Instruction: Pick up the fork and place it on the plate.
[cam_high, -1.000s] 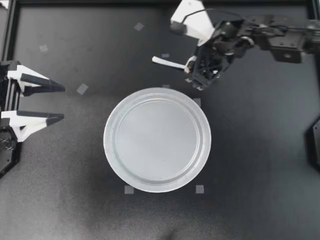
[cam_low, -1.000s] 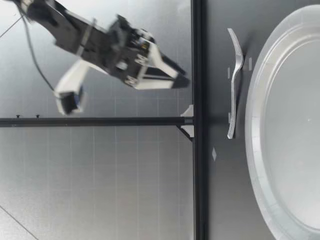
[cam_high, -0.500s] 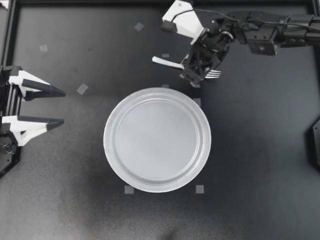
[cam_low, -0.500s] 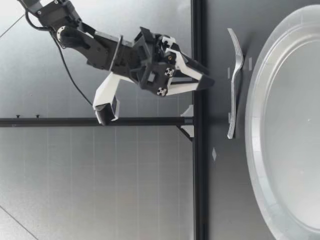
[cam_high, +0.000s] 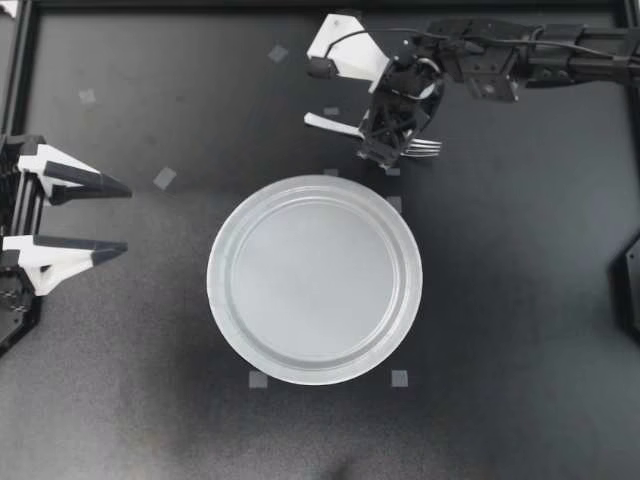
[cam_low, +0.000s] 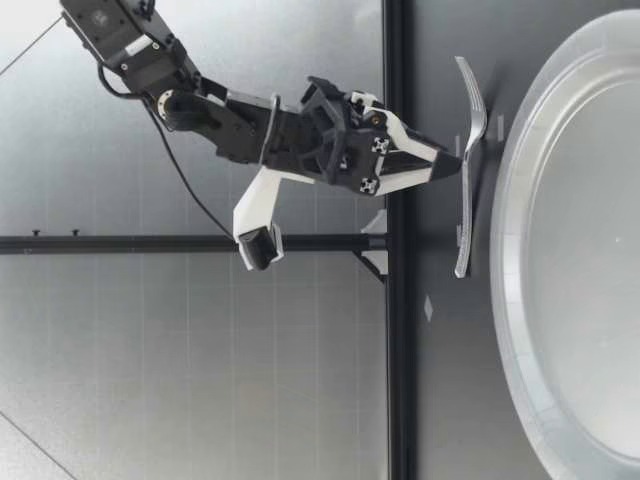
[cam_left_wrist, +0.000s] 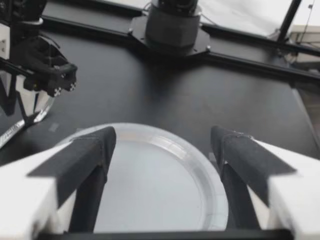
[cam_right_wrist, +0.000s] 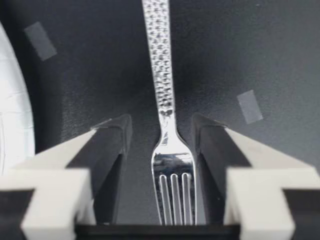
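Low over the fork (cam_high: 330, 125) with the right gripper (cam_high: 385, 150): fingers (cam_right_wrist: 112, 150) spread either side of its neck, not touching. Fork flat on the surface (cam_high: 520, 300), just beside the plate (cam_high: 315, 280). Left gripper (cam_high: 115, 218) well apart, fingers wide, empty.

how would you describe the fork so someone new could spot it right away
Start from the big round clear plate mid-table. Just outside its rim, between the open fingers of my right gripper, lies the fork. It is the only shiny metal thing there, with a dimpled handle and tines.
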